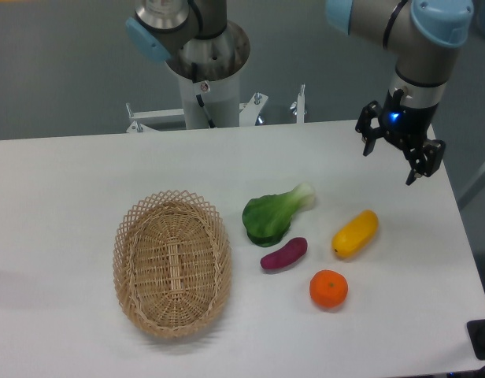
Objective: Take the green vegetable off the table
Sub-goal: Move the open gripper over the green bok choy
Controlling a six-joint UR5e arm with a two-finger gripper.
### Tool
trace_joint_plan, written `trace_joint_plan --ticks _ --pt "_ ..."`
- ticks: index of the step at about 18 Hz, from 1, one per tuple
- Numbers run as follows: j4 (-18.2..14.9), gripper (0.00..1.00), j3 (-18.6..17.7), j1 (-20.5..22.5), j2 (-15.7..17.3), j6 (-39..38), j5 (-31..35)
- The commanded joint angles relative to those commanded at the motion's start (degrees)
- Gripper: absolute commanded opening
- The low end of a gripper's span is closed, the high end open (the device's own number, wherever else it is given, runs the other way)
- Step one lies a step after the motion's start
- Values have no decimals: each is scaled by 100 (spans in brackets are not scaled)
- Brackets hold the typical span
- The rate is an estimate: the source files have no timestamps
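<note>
The green vegetable (272, 214) lies on the white table (69, 181) near the middle, its dark green leaves toward the front left and its pale stem pointing to the back right. My gripper (390, 164) hangs above the table's back right part, well to the right of and behind the vegetable. Its two black fingers are spread apart and hold nothing.
A woven wicker basket (172, 262) sits left of the vegetable. A purple eggplant-like piece (284, 254) lies just in front of it, a yellow oblong vegetable (355, 233) to its right, and an orange (328, 289) at the front. The robot base (205, 79) stands behind the table.
</note>
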Motion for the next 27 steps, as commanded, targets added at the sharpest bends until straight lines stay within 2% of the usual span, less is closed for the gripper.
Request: trace_joint_plan --ticks 12,15,21,24,27 --pt "79 100 -378 18 97 9 -9" --pt "315 100 -632 9 114 9 0" --pt "1308 100 -1502 -9 158 0 9" --pt "1380 100 -1670 -61 88 44 78" --pt "1380 100 -1714 -420 -157 149 736"
